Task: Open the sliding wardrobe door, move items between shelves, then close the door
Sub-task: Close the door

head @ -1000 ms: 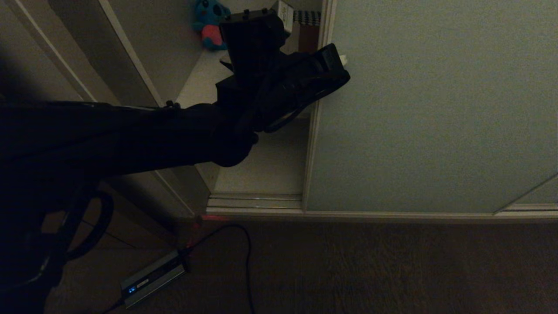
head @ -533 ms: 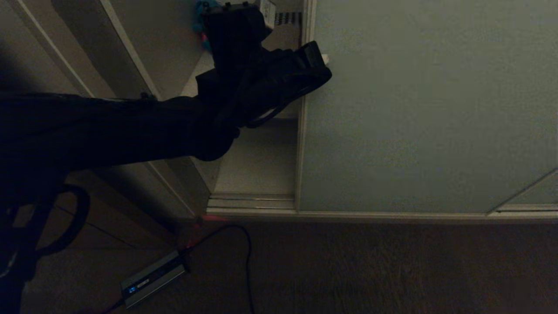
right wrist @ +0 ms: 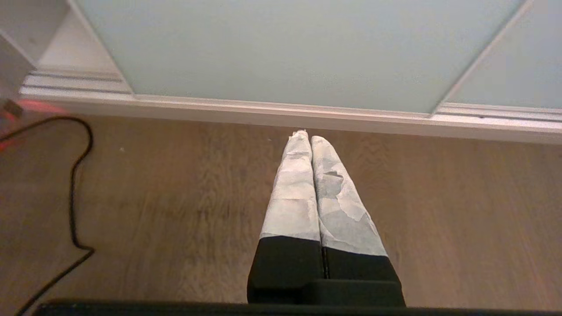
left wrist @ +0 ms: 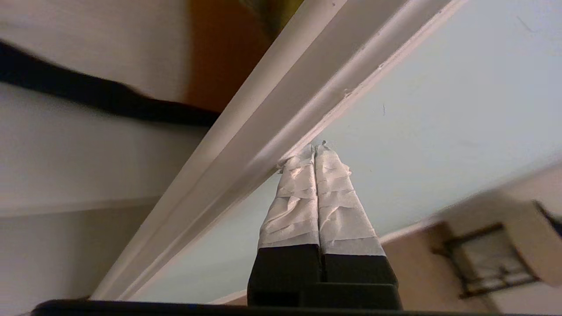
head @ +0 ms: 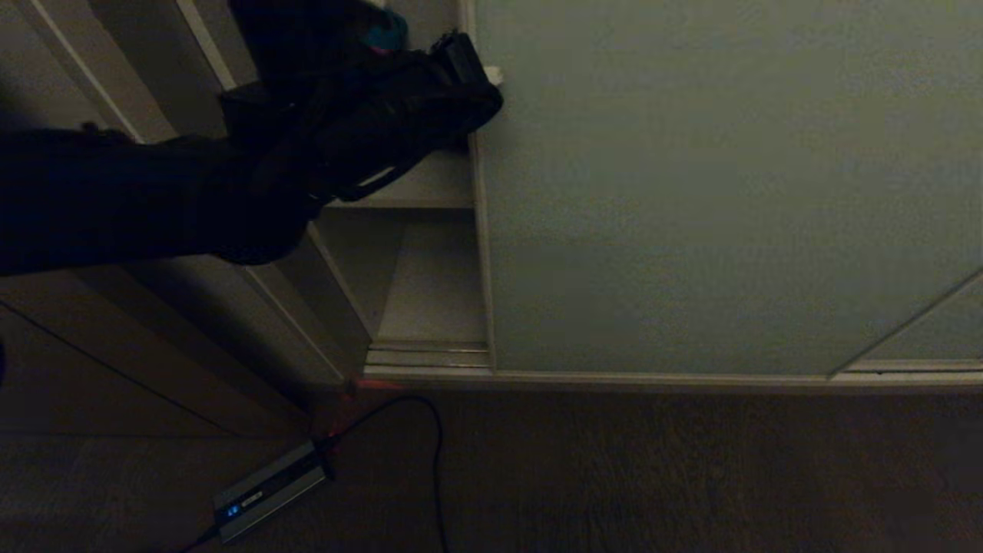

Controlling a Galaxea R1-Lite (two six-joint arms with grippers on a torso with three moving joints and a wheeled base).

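The sliding wardrobe door [head: 691,192], a pale grey-green panel with a thin beige frame, covers most of the wardrobe, leaving a narrow gap at its left. My left gripper [head: 494,75] is shut and empty. Its taped fingertips [left wrist: 317,147] rest on the door's face right beside the frame [left wrist: 285,109]. In the gap, off-white shelves [head: 430,180] show one above another, and a bit of the teal koala plush [head: 384,34] peeks out behind my left arm. A rust-brown and beige cushion [left wrist: 215,57] lies beyond the frame. My right gripper [right wrist: 306,136] hangs shut over the wooden floor, below the door [right wrist: 285,48].
A ribbed floor track [head: 426,355] runs under the door. A power brick [head: 269,488] with a blue light and its black cable [head: 434,461] lie on the floor in front of the gap. Brown panelling [head: 115,346] stands at the left. A second door panel [head: 937,330] overlaps at the right.
The door has slid left with my left gripper against it, narrowing the gap. The cushion and most of the koala plush have gone from the head view. The right arm has not moved.
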